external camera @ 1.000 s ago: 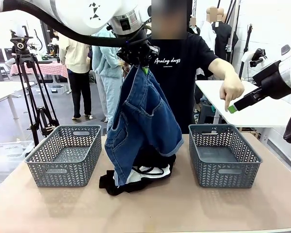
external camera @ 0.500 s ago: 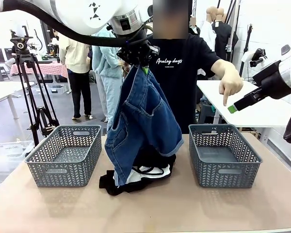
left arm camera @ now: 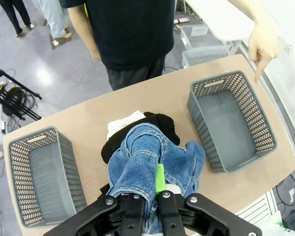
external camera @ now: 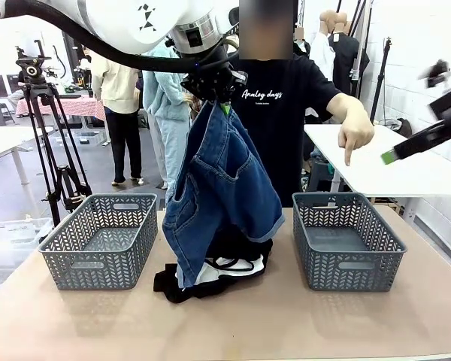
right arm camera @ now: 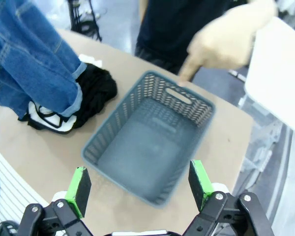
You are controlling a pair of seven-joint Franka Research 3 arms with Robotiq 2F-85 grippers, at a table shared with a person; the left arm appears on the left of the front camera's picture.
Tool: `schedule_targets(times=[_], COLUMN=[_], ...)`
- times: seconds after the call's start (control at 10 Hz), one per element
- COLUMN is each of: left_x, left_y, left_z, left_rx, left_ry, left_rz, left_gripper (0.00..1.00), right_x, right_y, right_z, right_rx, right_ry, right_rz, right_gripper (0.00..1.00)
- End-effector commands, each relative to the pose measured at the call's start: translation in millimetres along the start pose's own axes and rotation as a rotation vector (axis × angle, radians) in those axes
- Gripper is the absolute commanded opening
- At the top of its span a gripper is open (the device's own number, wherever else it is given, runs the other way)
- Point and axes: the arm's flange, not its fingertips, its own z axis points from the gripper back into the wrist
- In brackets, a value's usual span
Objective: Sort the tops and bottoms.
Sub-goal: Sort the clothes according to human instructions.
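**Denim shorts (external camera: 222, 195) aloft, left gripper (external camera: 220, 99) clamped on their waist end.**
Soft and weighty, they hang limp over the clothes pile (external camera: 214, 277) between left basket (external camera: 98, 267) and right basket (external camera: 346, 267). The thick waistband looks the surest hold. Right gripper (right arm camera: 140, 183) gapes empty above the right basket.

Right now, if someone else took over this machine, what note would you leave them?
Left gripper: shut on the denim shorts, held up over the middle.
Right gripper: open, empty, above the right basket.
The person's hand points down at that basket.
A clothes pile lies between the baskets.
Done: nothing; the left basket is empty too.
To do: drop the shorts, sort the pile.
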Motion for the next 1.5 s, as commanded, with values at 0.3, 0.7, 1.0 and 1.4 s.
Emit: schedule_targets(times=[0.3, 0.7, 1.0, 1.4], left_x=[3, 83, 126, 89], left_y=[3, -67, -135, -126], left_z=[5, 47, 68, 68], left_rx=[-0.006, -0.108, -0.211, -0.225], left_ry=[-0.01, -0.192, -0.273, -0.273], left_rz=[-0.003, -0.092, -0.177, -0.16], left_gripper=[0.0, 0.0, 0.0, 0.0], right_x=[-38, -36, -36, -36], right_y=[-48, -46, -46, -46], right_z=[39, 53, 53, 53], right_rx=[-0.02, -0.044, -0.044, -0.044], right_ry=[-0.025, -0.051, -0.051, -0.051], right_rz=[-0.126, -0.116, -0.116, -0.116], right_gripper=[1.0, 1.0, 1.0, 1.0])
